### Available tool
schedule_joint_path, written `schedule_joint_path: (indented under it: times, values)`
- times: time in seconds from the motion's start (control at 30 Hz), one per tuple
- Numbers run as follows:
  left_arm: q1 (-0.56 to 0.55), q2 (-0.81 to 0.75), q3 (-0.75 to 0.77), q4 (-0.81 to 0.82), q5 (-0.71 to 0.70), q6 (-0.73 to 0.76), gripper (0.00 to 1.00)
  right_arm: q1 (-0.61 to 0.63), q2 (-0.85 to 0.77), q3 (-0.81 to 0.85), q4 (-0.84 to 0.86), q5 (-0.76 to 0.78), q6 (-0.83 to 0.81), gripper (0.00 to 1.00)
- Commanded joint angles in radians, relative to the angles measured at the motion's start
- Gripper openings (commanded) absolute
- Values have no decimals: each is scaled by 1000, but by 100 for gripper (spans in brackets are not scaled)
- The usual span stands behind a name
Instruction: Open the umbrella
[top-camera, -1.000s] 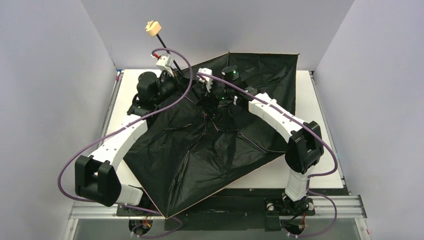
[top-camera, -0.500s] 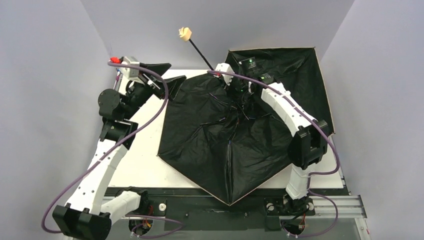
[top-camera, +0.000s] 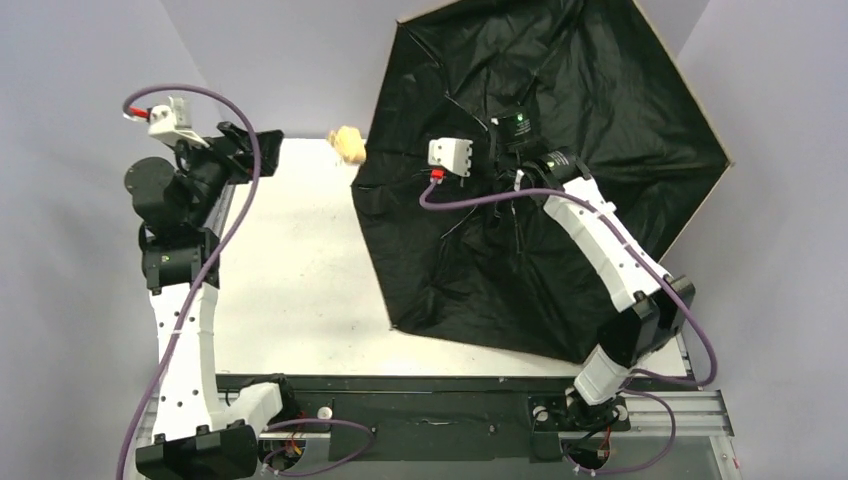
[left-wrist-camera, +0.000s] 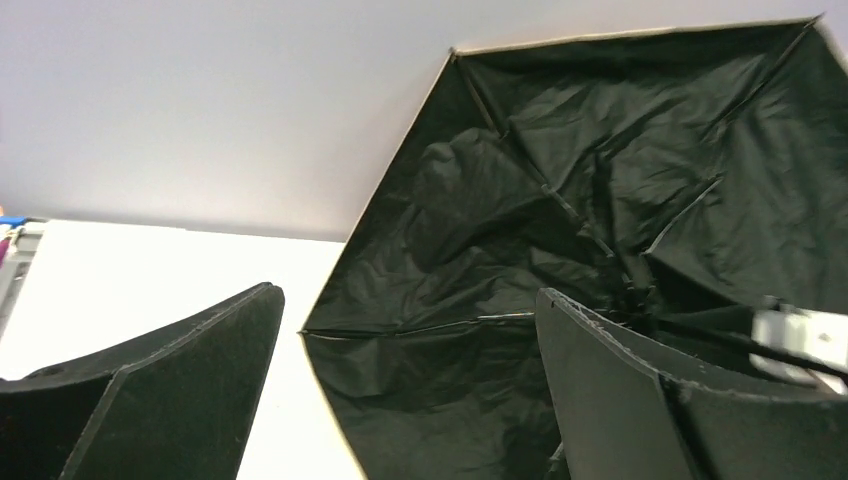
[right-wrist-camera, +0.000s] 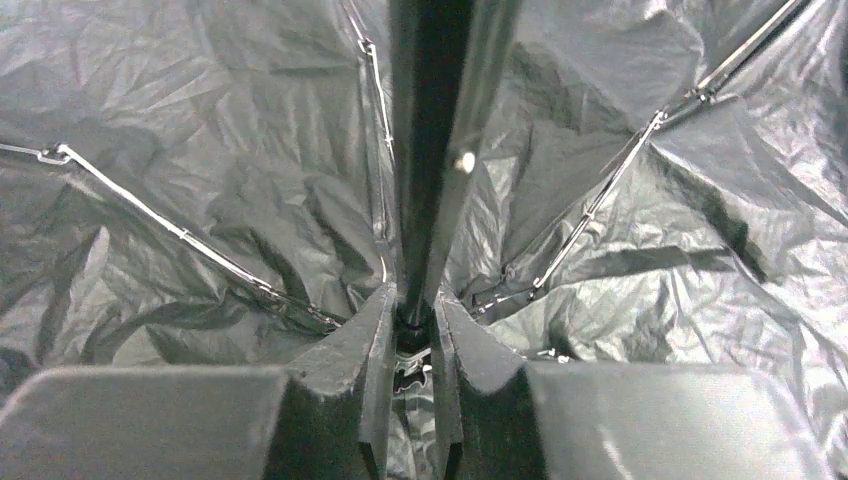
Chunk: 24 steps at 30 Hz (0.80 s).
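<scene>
Open umbrella (top-camera: 560, 150) with black lining (left-wrist-camera: 600, 150) toward the camera, tilted up over the far right of the table (top-camera: 290, 270), tan handle (top-camera: 347, 143) poking left, right gripper (right-wrist-camera: 415, 310) clamped on the thin shaft (right-wrist-camera: 440, 130), left gripper (left-wrist-camera: 408, 295) spread wide, holding nothing, well apart at far left

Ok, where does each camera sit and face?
Top external: above and behind the bases, looking down on the table; left arm and right arm show.
Left wrist: on the left gripper, facing the umbrella; its open jaws show.
Right wrist: on the right gripper, facing into the lining along the shaft; jaws shut on it.
Shared: all three see the umbrella's black lining.
</scene>
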Motion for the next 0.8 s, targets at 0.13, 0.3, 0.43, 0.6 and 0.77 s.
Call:
schedule_joint_path:
  times: [0.13,0.3,0.43,0.6,0.77]
  values:
    - [107,117,224,-225,316,33,91,111,-205,-97,30,249,-472,0]
    - [-8,190,301,-422,538,138,88,156,-231,-161,47,427,-557,0]
    - [-187,218,318,-617,603,267,88,177,-228,-186,99,513,-572,0]
    - [-398,257,314,-814,566,444,88,192,-220,-214,155,583,-579,0]
    - [-606,303,295,-885,364,534,85,195,-232,-237,166,585,-589,0]
